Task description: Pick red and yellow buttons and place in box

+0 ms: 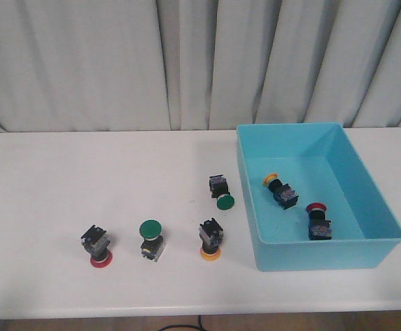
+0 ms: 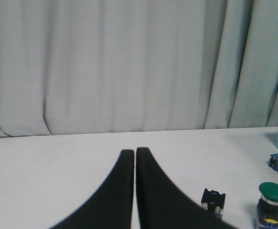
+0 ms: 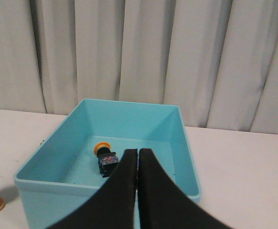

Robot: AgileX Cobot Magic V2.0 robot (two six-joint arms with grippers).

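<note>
Pale grey curtains are hanging in folds behind a white desk, filling the whole back of the scene. Toward the desk's right edge a turquoise box is sitting, holding a yellow button and a red button, both lying on their sides.

Along the front edge, three more buttons are standing in a row: a red-capped one cap down nearest the left edge, a green one cap up, and a yellow-capped one cap down just beside the box. Another green button is lying behind it.

Each wrist camera is showing its gripper, left and right, with black fingers pressed together, holding nothing.
</note>
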